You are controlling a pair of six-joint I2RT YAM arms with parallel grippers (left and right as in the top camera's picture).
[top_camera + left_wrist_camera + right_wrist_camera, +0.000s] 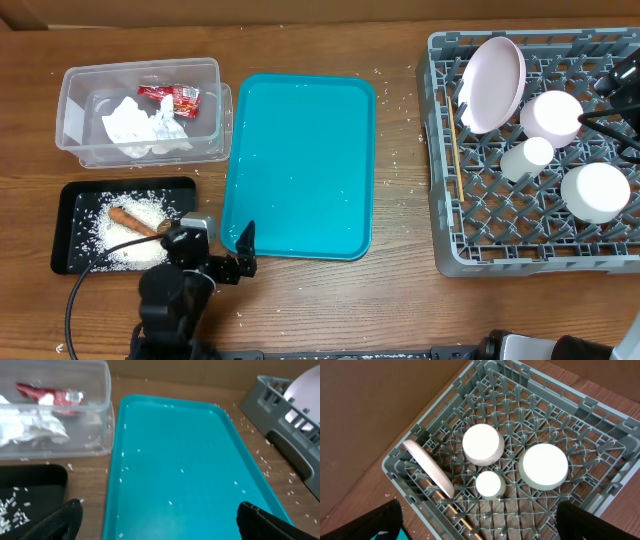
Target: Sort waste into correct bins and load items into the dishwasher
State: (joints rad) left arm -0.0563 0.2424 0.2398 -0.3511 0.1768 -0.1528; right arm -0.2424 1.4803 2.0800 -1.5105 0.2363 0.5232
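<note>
The dishwasher rack [500, 262] at the right holds the pink plate [492, 82] on edge, two upturned bowls [551, 113] [595, 190], the cup [527, 156] and the wooden stick [456, 150]. High over the rack's right side, my right gripper [480, 527] is open and holds nothing. The clear tub [70, 100] contains the napkin [135, 125] and the red wrapper [172, 97]. On the black tray [70, 215] lie rice [145, 208], a carrot stick [130, 218] and a brown piece [167, 226]. My left gripper [245, 252] is open and holds nothing at the teal tray's near left corner.
The teal tray [300, 165] lies mid-table with a few rice grains on it. More grains are scattered on the wooden table [400, 130] between tray and rack. The left arm's cable [75, 300] loops beside the black tray.
</note>
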